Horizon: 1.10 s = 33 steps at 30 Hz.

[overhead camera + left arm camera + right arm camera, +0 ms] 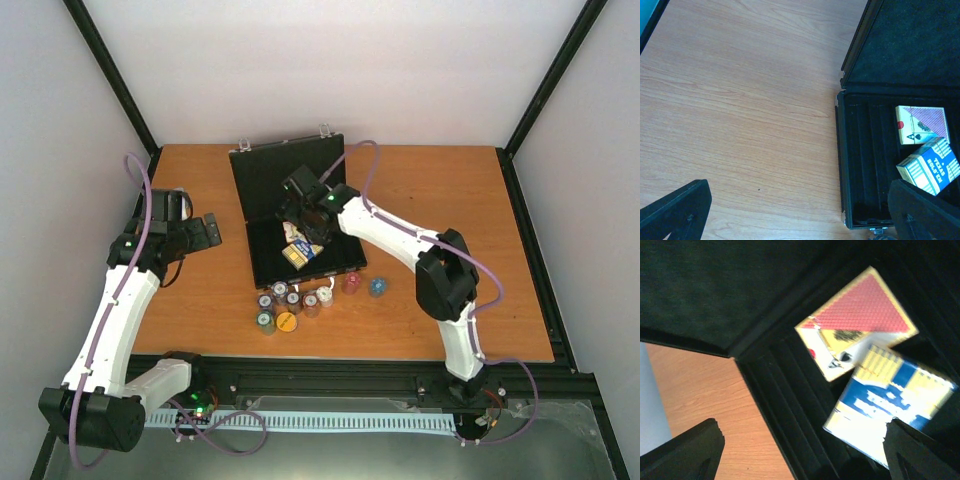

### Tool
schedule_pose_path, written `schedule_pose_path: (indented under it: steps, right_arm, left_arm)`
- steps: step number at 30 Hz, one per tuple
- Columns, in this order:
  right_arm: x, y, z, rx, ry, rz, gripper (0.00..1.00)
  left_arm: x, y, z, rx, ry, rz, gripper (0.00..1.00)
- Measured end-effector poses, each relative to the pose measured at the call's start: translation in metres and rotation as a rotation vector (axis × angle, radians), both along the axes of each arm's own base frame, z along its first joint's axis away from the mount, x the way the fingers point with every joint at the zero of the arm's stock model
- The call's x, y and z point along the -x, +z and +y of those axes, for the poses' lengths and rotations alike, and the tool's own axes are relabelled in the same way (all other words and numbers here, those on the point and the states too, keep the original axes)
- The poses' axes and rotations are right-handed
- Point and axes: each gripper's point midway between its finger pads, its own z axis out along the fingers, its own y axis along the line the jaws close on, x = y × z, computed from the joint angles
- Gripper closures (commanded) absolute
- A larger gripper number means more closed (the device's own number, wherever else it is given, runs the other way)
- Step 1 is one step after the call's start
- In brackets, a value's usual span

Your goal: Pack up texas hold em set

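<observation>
The black case [262,180] lies open in the middle of the table, lid laid back. In its base lie a red-backed card deck [860,320] and, partly over it, a blue and yellow card box [890,400]. Both also show in the left wrist view, the deck [920,125] and the box [930,167]. My right gripper [297,212] hovers open over the case base [790,405], holding nothing. Several small chip stacks [293,300] stand on the table in front of the case. My left gripper [800,215] is open over bare table at the case's left edge [840,150].
The wooden table [450,200] ends at black frame rails on the left, right and front, with white walls behind. Two separate chip stacks, pink [350,283] and blue [377,287], stand right of the main group. A yellow chip [286,322] lies flat nearest the front.
</observation>
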Motion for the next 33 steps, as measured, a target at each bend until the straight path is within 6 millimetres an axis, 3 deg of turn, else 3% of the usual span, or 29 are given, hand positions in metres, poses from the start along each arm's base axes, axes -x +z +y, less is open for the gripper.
schedule_pose_path:
  steps: [3, 5, 10, 13, 18, 25, 33]
  right_arm:
    - [-0.014, 0.005, 0.015, 0.021, 0.112, -0.046, 0.12]
    - [-0.024, -0.004, 0.027, 0.03, 0.201, -0.061, 0.12]
    - [-0.028, -0.061, 0.041, 0.086, 0.39, -0.015, 0.12]
    - [-0.022, -0.08, 0.039, 0.117, 0.452, 0.012, 0.12]
    - [-0.018, -0.082, 0.034, 0.14, 0.492, 0.016, 0.12]
    - [0.004, -0.081, 0.01, 0.188, 0.517, 0.056, 0.13]
    - [0.01, -0.07, 0.005, 0.215, 0.627, -0.017, 0.09]
  left_arm:
    - [0.0, 0.0, 0.0, 0.0, 0.0, 0.0, 0.0]
    - [0.0, 0.0, 0.0, 0.0, 0.0, 0.001, 0.0]
    - [-0.001, -0.002, 0.0, -0.001, 0.0, 0.007, 0.0]
    - [-0.001, -0.002, 0.001, -0.005, 0.003, 0.007, 0.0]
    - [-0.001, -0.002, 0.003, -0.012, 0.01, 0.006, 0.0]
    - [-0.001, -0.002, 0.003, -0.016, 0.014, 0.006, 0.0]
    - [-0.002, -0.003, 0.005, -0.022, 0.018, 0.01, 0.0]
